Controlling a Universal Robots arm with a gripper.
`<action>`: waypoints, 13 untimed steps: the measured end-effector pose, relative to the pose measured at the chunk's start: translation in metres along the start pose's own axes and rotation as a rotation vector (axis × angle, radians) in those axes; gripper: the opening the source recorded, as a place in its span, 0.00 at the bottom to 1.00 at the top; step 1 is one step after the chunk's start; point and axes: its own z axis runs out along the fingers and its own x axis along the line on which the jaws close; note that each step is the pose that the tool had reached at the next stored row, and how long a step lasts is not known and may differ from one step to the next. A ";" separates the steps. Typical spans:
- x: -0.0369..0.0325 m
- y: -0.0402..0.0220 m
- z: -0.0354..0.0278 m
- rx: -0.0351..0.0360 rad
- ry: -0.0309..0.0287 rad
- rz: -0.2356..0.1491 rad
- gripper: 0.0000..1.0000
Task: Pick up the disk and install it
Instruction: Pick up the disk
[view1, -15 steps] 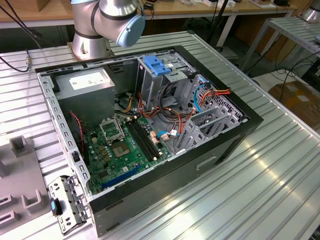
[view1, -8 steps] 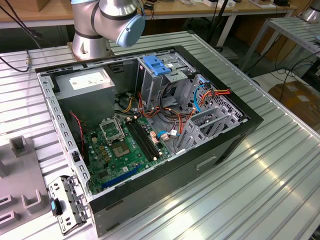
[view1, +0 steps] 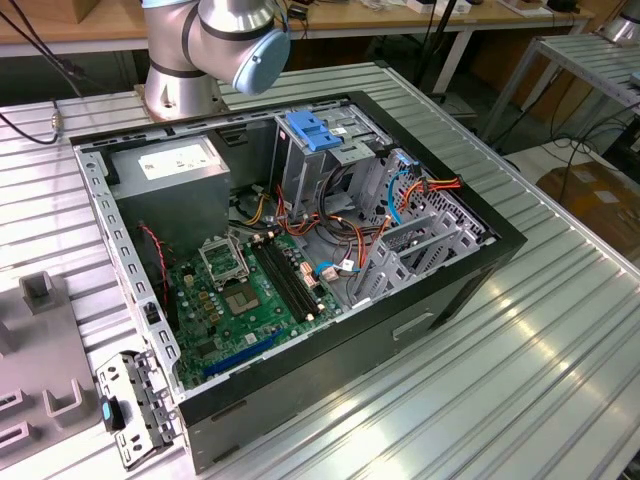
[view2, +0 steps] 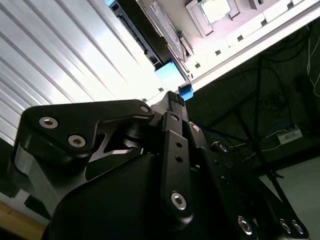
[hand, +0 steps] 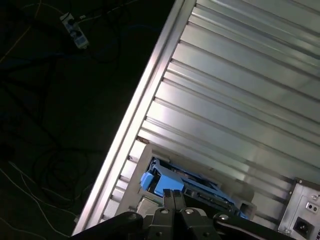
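Observation:
In both wrist views the disk (hand: 200, 189) (view2: 162, 30) lies flat near the edge of the ribbed metal table (hand: 240, 90), in a pale grey holder. Blue carrier rails (hand: 150, 181) (view2: 170, 75) frame its end. My gripper (hand: 173, 196) (view2: 174, 97) hangs right over that blue end, with its two black fingers pressed together and nothing visibly between them. Whether the tips touch the rail cannot be told. In the exterior view the open computer case (view1: 400, 330) lies on its side with a metal drive cage (view1: 420, 250) inside.
The arm's base (view1: 180, 80) stands behind the case. Inside are a grey power-supply box (view1: 175, 160), a green motherboard (view1: 240, 290), orange and blue cables, and a blue latch (view1: 315, 130) on a tall cage. Grey fixtures (view1: 40, 340) and a bracket (view1: 130, 410) lie at the exterior view's left. Beyond the table edge is dark floor (hand: 60, 125).

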 end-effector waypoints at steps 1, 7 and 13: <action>0.0000 0.0000 0.0000 0.0000 0.0004 -0.009 0.11; 0.0000 0.0000 0.0000 0.0004 0.0029 -0.068 0.11; 0.0000 0.0000 0.0001 0.0009 0.0048 -0.119 0.11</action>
